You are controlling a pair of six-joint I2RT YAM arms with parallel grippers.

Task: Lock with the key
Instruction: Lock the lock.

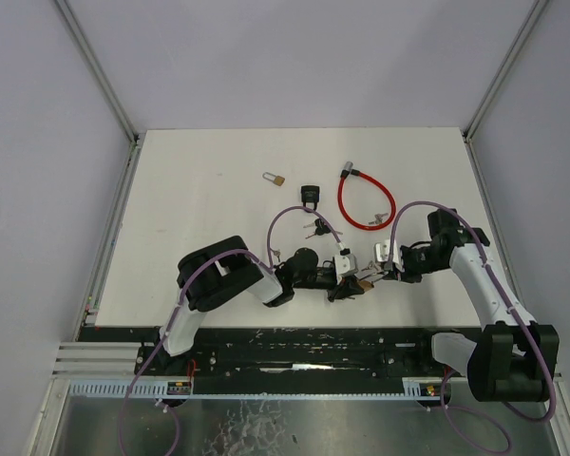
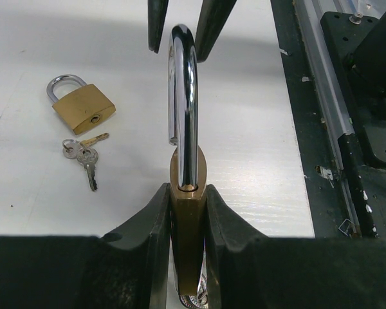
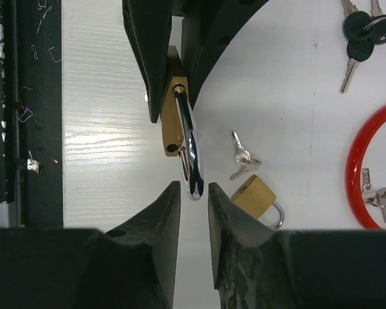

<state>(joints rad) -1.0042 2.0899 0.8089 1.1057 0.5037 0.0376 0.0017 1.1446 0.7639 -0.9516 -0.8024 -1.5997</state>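
- brass padlock (image 1: 363, 282) is at about 4 o'clock on the table (image 1: 190, 190) in the top view, near the front edge. the left gripper (image 2: 188, 193) has its fingers closed tight on the body's two flat faces
- its shackle (image 2: 183, 96) sticks out toward 12 o'clock in the left wrist view. the free leg is out of its hole, so i'd say it's not latched yet
- right gripper (image 3: 192, 193) straddles the bend, fingers a little apart, slim gap on each side, gripping nothing
- long axis runs roughly 9 to 3 in the top view, with the left arm on the body end and the right arm on the bend
- spare padlock (image 2: 83, 109) and keys (image 2: 83, 154) lie at 10 o'clock from the body, well apart from it. red cable lock (image 3: 367, 167) is out at 3 o'clock in the right wrist view, so there looks to be plenty of room to push
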